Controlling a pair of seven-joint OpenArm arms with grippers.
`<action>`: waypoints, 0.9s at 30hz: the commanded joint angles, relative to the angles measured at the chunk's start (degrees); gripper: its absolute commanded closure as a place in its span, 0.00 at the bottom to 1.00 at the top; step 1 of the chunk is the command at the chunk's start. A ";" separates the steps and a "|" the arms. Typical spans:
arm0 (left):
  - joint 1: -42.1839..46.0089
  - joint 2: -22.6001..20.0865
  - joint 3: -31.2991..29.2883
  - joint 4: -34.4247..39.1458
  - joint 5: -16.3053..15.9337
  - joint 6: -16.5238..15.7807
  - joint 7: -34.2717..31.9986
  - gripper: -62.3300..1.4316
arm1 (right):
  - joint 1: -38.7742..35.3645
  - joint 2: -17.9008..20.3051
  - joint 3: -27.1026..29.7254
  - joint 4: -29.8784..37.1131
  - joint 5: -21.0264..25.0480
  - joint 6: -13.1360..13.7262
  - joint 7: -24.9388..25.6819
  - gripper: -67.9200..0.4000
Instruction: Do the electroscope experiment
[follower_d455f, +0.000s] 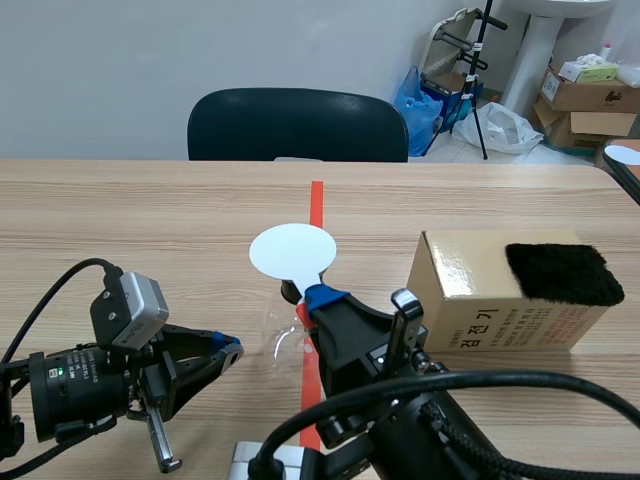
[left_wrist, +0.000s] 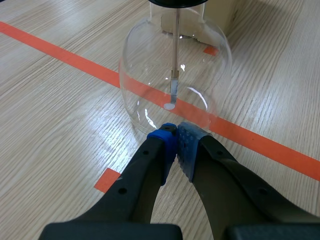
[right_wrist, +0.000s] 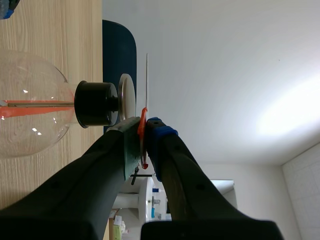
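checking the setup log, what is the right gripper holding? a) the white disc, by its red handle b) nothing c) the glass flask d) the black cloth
a: the right gripper is shut on the red handle of the white disc, while the black cloth lies on the cardboard box and the glass flask stands ungripped on the table.

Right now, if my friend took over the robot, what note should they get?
Left tool: shut on nothing, tips beside the glass base of the electroscope.
Right tool: shut on the red handle of the white disc, held close over the metal plate, gap between.
Black cloth lies on the cardboard box.
Done: disc is up over the plate.
Left: bring it nearer, watch the strip inside.
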 joint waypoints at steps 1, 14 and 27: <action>-0.31 0.28 -0.15 1.14 -0.59 -0.28 -0.76 0.93 | 0.66 0.28 0.33 0.24 -0.04 -0.74 -0.22 0.98; -0.31 0.28 -0.15 1.14 -0.59 -0.28 -0.76 0.93 | 0.66 0.28 0.33 0.24 -0.04 -0.74 -0.87 0.98; -0.31 0.28 -0.15 1.14 -0.59 -0.28 -0.76 0.93 | 0.66 0.28 0.33 0.24 -0.04 -0.74 -8.61 0.98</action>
